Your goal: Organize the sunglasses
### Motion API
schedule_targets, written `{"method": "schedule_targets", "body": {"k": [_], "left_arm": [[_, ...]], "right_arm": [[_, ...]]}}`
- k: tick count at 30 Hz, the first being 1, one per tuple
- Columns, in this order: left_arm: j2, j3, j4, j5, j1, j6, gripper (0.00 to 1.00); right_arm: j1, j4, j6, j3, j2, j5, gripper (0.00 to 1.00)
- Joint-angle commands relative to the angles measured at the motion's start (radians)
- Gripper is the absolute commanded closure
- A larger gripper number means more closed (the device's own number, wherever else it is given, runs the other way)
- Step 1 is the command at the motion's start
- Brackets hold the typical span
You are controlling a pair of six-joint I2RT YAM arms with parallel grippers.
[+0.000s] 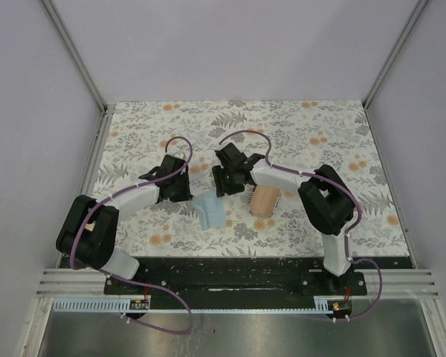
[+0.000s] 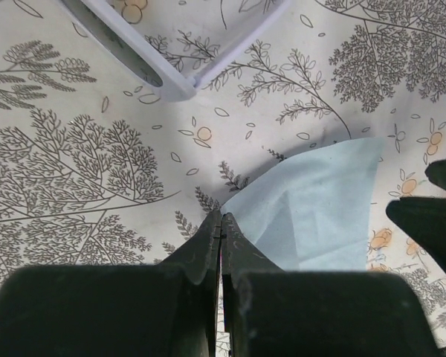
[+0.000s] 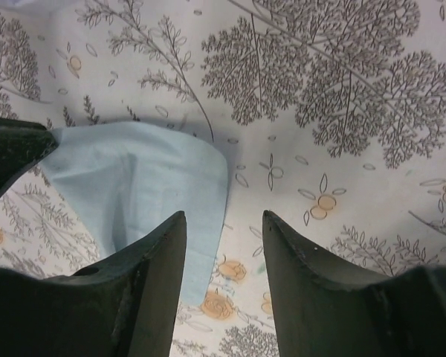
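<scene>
Two grippers lean in close together over the floral table [image 1: 334, 141]. On my left wrist view the left gripper [image 2: 221, 223] has its jaws pressed tight together, the tips right at a corner of the light blue cloth [image 2: 312, 208]. I cannot tell whether they pinch that corner. The sunglasses [image 2: 163, 78] lie on the table beyond those tips, apart from the cloth, with only part of the pale frame and one dark lens in view. From overhead I think they sit between the two grippers, but the arms mostly hide them. The right gripper [image 3: 224, 219] hangs with its jaws moderately apart and nothing between them, one finger over the cloth's edge. The case [image 1: 264, 201], tan inside showing, lies just right of the cloth, partly under the right arm.
</scene>
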Motion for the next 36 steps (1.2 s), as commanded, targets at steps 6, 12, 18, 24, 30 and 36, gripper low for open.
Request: {"method": "schedule_targets", "body": {"k": [6,12,18,24,30,36], "left_arm": [[0.034,0.056,0.054,-0.01,0.001,0.059,1.0],[0.057,0.07,0.048,-0.034,0.001,0.073,1.0],[0.092,0.104,0.025,-0.102,0.001,0.086,1.0],[0.12,0.136,0.022,-0.102,0.001,0.093,1.0],[0.112,0.124,0.025,-0.099,0.001,0.094,1.0],[0.106,0.11,0.033,-0.081,0.0,0.094,1.0]], "right_arm": [[-0.001,-0.048,-0.054,0.136,0.114,0.063,0.47],[-0.001,-0.054,-0.071,0.177,0.166,0.05,0.48],[0.022,-0.06,-0.071,0.185,0.189,0.054,0.51],[0.032,-0.06,-0.06,0.177,0.194,0.042,0.59],[0.045,-0.05,-0.052,0.179,0.2,0.033,0.62],[0.045,-0.056,-0.052,0.197,0.214,0.045,0.92]]}}
